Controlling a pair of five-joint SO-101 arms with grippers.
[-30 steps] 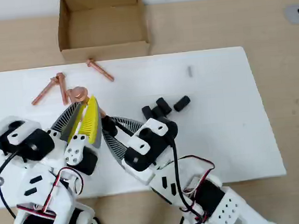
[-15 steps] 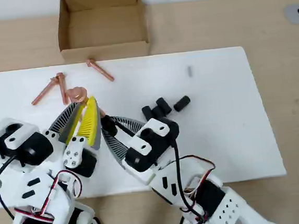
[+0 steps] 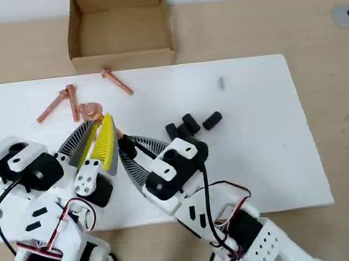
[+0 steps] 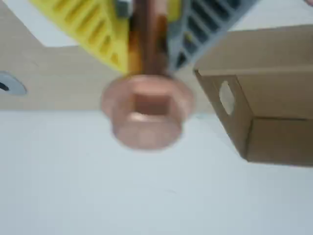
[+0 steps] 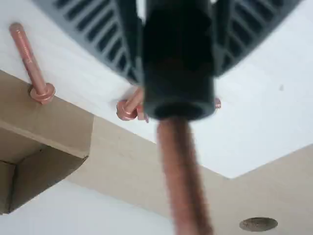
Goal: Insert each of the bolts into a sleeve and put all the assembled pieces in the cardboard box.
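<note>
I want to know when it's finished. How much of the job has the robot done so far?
Nothing looks finished yet: the cardboard box is empty. Right now the left gripper holds a bolt and the right gripper holds a black sleeve, with the bolt's shaft at its open end. Left to do: four bolts and four sleeves lie loose on the white mat.

The table (image 3: 325, 32) is viewed at a slant from above by the high camera, with its near edge lowest. Both wrist cameras are set low over the tabletop and aimed obliquely toward its far edge. The cardboard box (image 3: 120, 31) is shared by all three views.
</note>
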